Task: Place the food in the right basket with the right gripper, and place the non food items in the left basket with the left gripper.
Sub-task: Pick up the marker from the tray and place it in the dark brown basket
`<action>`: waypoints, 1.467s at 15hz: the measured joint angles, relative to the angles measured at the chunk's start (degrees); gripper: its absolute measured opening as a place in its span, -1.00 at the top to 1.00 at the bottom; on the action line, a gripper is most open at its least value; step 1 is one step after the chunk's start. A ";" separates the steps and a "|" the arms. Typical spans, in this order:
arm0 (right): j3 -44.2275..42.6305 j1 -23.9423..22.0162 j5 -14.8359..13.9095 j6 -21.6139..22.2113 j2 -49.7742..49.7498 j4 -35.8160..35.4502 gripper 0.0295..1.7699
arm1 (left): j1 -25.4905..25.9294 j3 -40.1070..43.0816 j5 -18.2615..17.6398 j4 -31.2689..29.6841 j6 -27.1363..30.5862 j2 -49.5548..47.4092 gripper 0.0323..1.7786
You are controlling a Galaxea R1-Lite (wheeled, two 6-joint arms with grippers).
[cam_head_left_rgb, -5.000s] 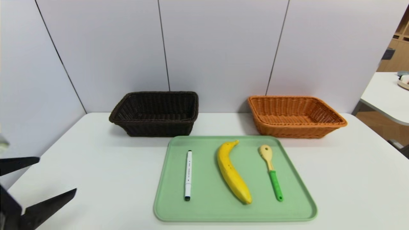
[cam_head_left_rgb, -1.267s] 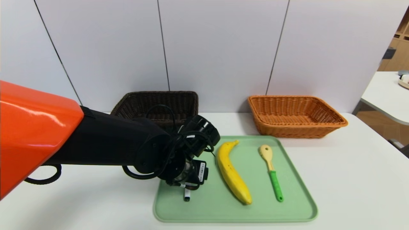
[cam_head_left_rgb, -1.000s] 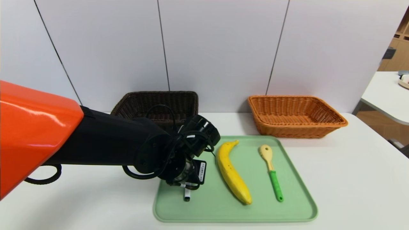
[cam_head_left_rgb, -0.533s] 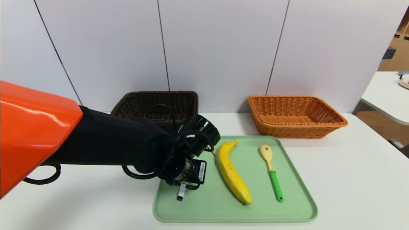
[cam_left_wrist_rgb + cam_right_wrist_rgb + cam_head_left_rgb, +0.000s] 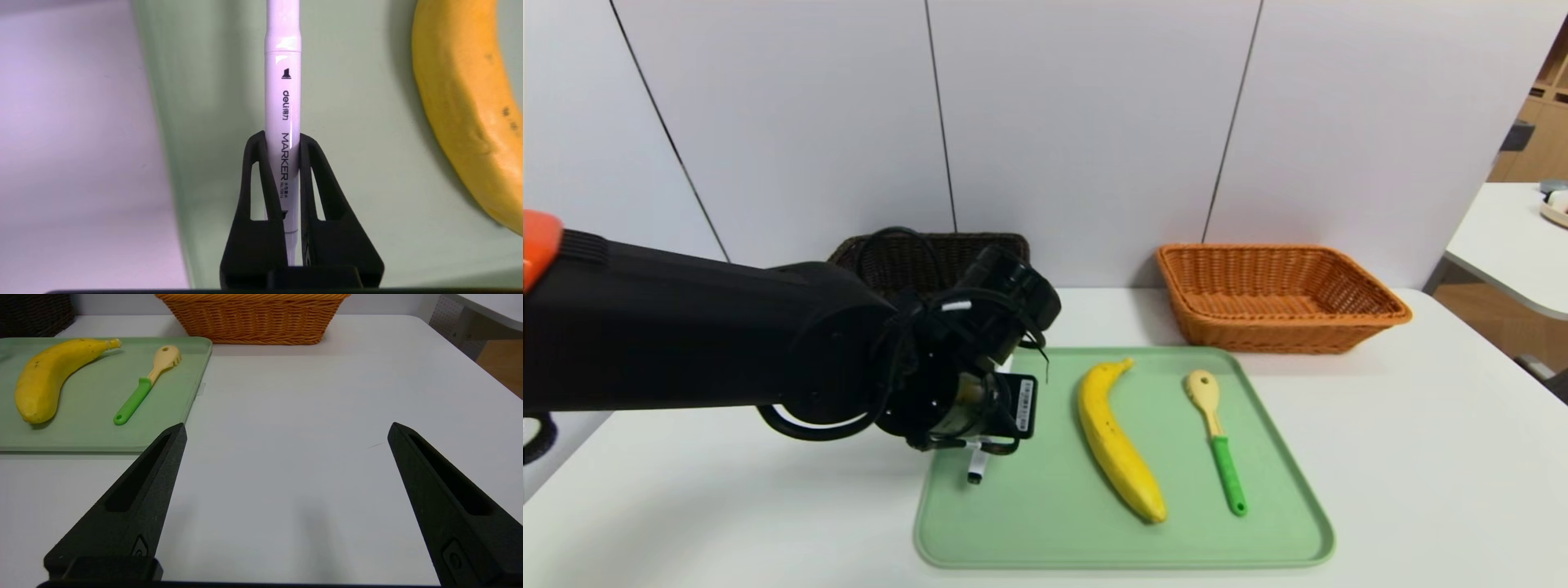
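Deli marker (image 5: 282, 110) first, and it's in a decent spot: the left gripper (image 5: 282, 136) has its fingers clamped on either side of the white barrel, over the left part of the green serving tray (image 5: 1127, 563). Judging by the shadow sitting off to one side, I'd say it's clear of the tray surface, though the arm hides most of it in the head view.

Next bit is the carry to the dark brown wicker basket (image 5: 964, 250), imo. Tips for doing it well: go up before going across, cos a long stick held crosswise can easily catch that woven rim with a black end. Get the whole length over the opening, lower it inside, then let go. Keep the squeeze steady too, since a smooth round barrel could roll or pivot if it gets bumped.

Banana (image 5: 1119, 441) is lying in the middle of the tray, with the green-handled slotted spoon (image 5: 1227, 474) to its right, so both are still to be sorted. Banana's for the orange-tan wicker basket (image 5: 1282, 327). Right gripper (image 5: 287, 433) is idle over the white tabletop (image 5: 286, 396) near the tray, fingers wide apart, nothing between them.
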 joint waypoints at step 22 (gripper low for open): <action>0.00 0.02 0.00 0.00 0.00 0.02 -0.92 | 22.49 -33.41 4.46 -0.16 -16.23 14.38 0.86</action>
